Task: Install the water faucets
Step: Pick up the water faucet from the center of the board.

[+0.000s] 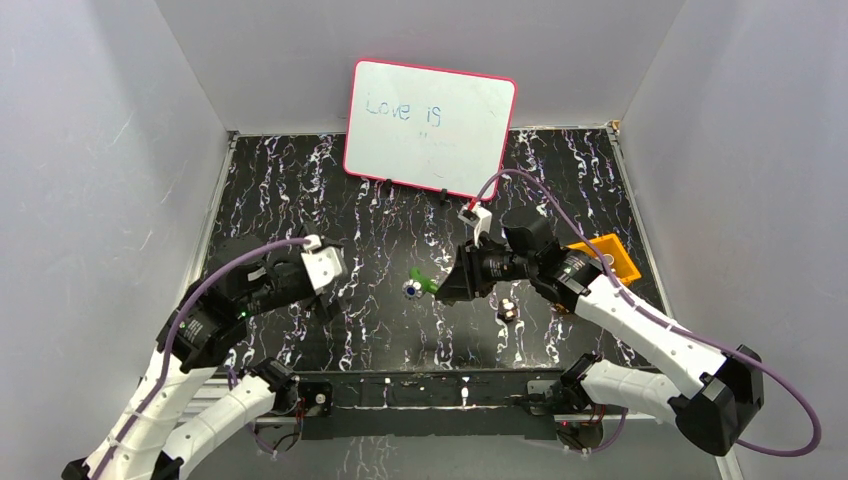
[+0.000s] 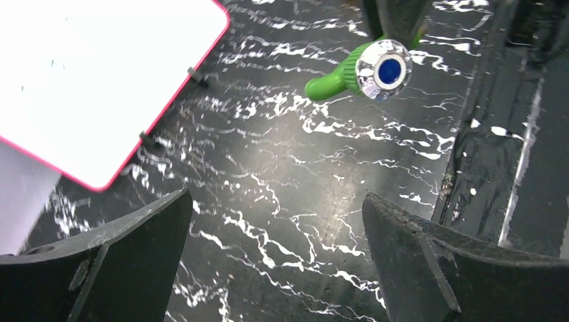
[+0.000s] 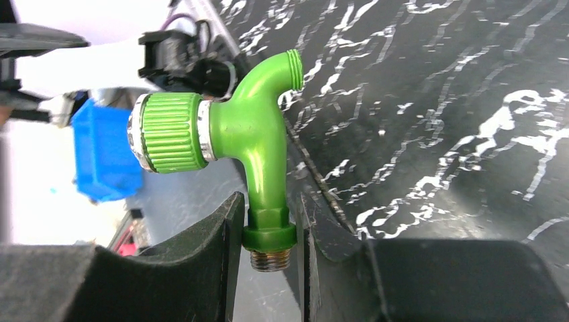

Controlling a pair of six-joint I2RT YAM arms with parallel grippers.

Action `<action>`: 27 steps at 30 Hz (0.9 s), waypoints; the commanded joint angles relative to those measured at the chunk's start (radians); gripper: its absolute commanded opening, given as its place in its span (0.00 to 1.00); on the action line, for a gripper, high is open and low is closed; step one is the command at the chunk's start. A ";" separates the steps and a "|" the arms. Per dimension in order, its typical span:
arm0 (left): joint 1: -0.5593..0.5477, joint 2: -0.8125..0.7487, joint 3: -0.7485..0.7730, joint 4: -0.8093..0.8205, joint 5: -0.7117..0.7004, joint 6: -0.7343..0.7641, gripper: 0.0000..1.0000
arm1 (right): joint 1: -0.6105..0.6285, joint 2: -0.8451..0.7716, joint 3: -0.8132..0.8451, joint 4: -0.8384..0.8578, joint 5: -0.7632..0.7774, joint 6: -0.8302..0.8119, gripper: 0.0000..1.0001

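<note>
- Right gripper [image 3: 268, 225] is clamped on the green tap [image 3: 249, 137] at the collar just above its silver threaded end [image 3: 270, 259], and holds it above the middle of the worktop [image 1: 300, 180].
- Left gripper [image 2: 275, 204] gapes wide and empty, left of centre, facing the tap's blue knob [image 2: 389, 69].
- By my reading the tap is in hand but not yet fitted. No mounting point shows, so the threading-in is left to do.

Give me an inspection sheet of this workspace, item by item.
Surface: black table with white veining.
Job's things: green faucet, gripped just above its threaded metal end.
Clutter: orange tray at the right edge; small dark piece near the right arm; whiteboard reading "Love is" at the back.
Grippers: left gripper open, empty; right gripper shut on the faucet.
Cables: purple cable looping along each arm.
Surroundings: grey walls on three sides.
</note>
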 commanded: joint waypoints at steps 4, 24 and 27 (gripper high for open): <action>0.003 0.011 -0.014 -0.007 0.278 0.241 0.98 | -0.004 -0.026 0.064 0.089 -0.277 0.038 0.00; -0.006 0.194 -0.051 0.286 0.560 0.217 0.93 | -0.003 0.059 0.145 0.198 -0.398 0.076 0.00; -0.017 0.211 -0.054 0.296 0.593 0.213 0.86 | -0.002 0.063 0.143 0.237 -0.412 0.101 0.00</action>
